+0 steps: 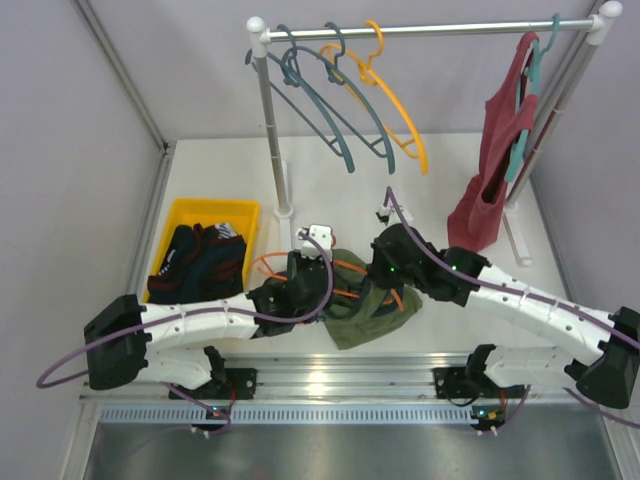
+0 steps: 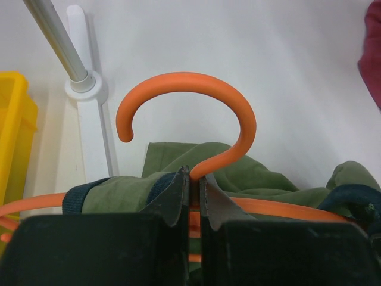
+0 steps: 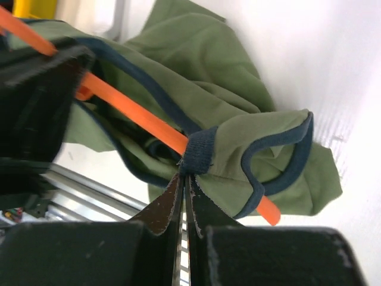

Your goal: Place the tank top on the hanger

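Observation:
The olive-green tank top (image 1: 368, 312) lies bunched on the table in front of the arms, partly threaded on the orange hanger (image 1: 347, 266). My left gripper (image 1: 316, 266) is shut on the hanger's neck just below the hook; in the left wrist view the hook (image 2: 196, 80) rises above the gripper (image 2: 194, 176), with green cloth (image 2: 256, 176) behind. My right gripper (image 1: 378, 280) is shut on the top's navy-trimmed shoulder strap (image 3: 199, 152). In the right wrist view the gripper (image 3: 186, 177) holds this strap over the hanger's arm (image 3: 137, 113), whose orange tip pokes out past the cloth.
A clothes rail (image 1: 420, 30) at the back carries teal-grey hangers (image 1: 330, 110), an amber hanger (image 1: 395, 110) and a dark red top (image 1: 495, 170). Its left post (image 1: 272, 140) stands just behind the left gripper. A yellow bin (image 1: 180, 215) with dark clothes sits at the left.

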`<act>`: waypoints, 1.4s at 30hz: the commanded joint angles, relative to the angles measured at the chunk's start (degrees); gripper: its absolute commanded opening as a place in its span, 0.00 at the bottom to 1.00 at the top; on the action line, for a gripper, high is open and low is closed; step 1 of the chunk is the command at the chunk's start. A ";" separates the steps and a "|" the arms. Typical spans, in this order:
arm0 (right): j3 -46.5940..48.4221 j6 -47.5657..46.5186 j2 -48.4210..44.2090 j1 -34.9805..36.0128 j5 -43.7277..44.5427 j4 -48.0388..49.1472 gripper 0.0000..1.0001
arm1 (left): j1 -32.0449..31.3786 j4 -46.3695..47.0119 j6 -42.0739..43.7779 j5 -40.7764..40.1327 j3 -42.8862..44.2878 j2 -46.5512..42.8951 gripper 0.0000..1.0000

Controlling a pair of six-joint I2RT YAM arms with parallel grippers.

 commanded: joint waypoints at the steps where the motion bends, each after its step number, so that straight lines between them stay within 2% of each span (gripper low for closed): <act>1: 4.05 -1.91 1.29 -0.86 -3.26 4.09 0.00 | -0.70 4.34 0.27 -1.67 1.81 1.03 0.00; 7: 2.21 -2.96 -0.53 -0.77 -6.17 7.34 0.03 | -1.84 4.70 0.44 -0.71 3.22 1.73 0.00; 14: -4.03 -8.76 -7.73 -1.03 -7.75 12.79 0.29 | -2.02 3.56 0.18 3.42 2.95 0.07 0.00; 15: -5.69 -9.29 -8.71 -1.38 -8.01 13.84 0.36 | -2.10 3.03 0.09 3.60 2.87 -0.20 0.00; 19: -8.95 -12.10 -13.28 -2.35 -10.21 14.46 0.47 | -2.10 2.41 0.35 5.53 1.64 -2.39 0.00; 28: -14.14 -16.76 -23.65 -2.79 -11.09 12.09 0.58 | -2.02 1.53 1.23 8.87 0.67 -5.12 0.00; 36: -15.11 -18.61 -24.80 -2.79 -11.35 9.37 0.61 | -2.02 1.97 1.50 9.40 0.76 -5.91 0.00; 42: -16.60 -19.67 -23.05 -2.79 -13.64 10.77 0.66 | -2.02 1.97 2.55 10.28 1.46 -6.61 0.00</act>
